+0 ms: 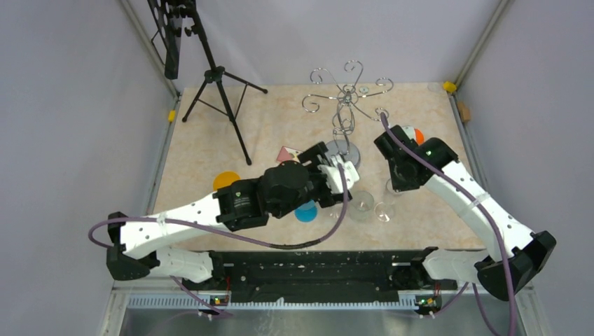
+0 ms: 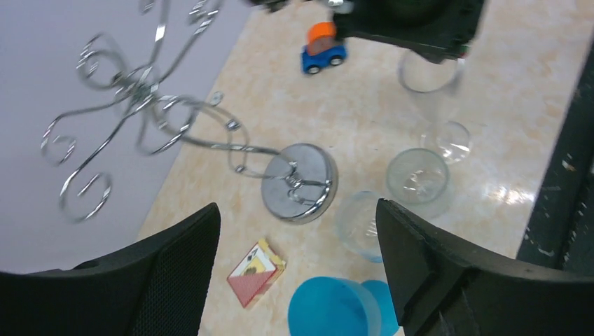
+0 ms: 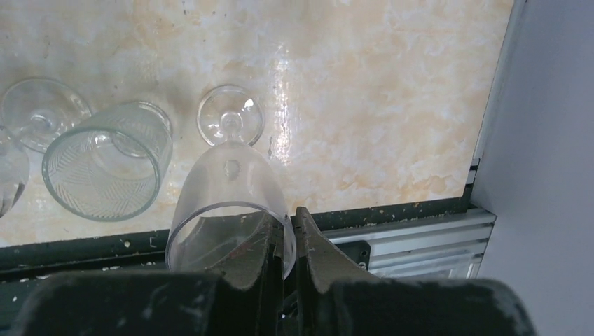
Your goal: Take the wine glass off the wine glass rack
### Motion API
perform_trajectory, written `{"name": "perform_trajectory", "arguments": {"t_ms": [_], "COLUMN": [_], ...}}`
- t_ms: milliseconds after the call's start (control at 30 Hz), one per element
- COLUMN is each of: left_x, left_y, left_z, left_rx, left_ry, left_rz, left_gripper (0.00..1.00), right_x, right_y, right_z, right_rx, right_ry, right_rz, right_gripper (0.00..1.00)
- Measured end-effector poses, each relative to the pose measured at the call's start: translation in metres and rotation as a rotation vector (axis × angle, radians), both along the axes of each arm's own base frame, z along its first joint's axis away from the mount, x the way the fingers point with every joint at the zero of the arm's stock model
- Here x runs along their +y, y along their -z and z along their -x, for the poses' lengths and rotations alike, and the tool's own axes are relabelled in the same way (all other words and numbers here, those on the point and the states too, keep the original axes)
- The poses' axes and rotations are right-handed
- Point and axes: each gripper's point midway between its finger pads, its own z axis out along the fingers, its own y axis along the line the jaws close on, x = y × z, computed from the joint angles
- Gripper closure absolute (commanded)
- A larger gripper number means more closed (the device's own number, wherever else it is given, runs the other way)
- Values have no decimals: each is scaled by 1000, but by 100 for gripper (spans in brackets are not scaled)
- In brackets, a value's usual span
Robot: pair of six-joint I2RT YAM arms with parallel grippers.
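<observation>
Evidently I held the right gripper (image 3: 288, 234) clamped on the wine glass (image 3: 231, 182) rim, foot downward, clear of the wine glass rack (image 1: 347, 98), for standing it upright. The left gripper (image 2: 298, 280) hung near the rack's base, fingers apart, probably to steady it.

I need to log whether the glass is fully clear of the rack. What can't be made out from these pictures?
Right wrist view: whether the wine glass foot touches the table or hangs above it; the right gripper hides part of its rim.
Top external view: that grip, covered by the arm's own wrist.
Left wrist view: the wine glass rack upper scrolls, blurred and cut off by the top edge.
</observation>
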Motion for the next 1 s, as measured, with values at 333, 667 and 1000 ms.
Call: {"name": "perform_trajectory", "arguments": {"t_ms": [333, 667, 1000], "left_x": [103, 214, 298], "left_y": [-37, -51, -49], "left_z": [-46, -64, -48], "left_rx": [104, 189, 186], "left_ry": [-463, -810, -1137], "left_rz": [243, 485, 641], "left_gripper": [12, 13, 17], "right_x": [-5, 3, 4], "right_y": [3, -21, -100], "right_z": [-16, -25, -36], "right_rx": [-29, -93, -354], "right_ry": [40, 28, 16], "right_rz": [49, -7, -143], "right_gripper": [68, 57, 50]}}
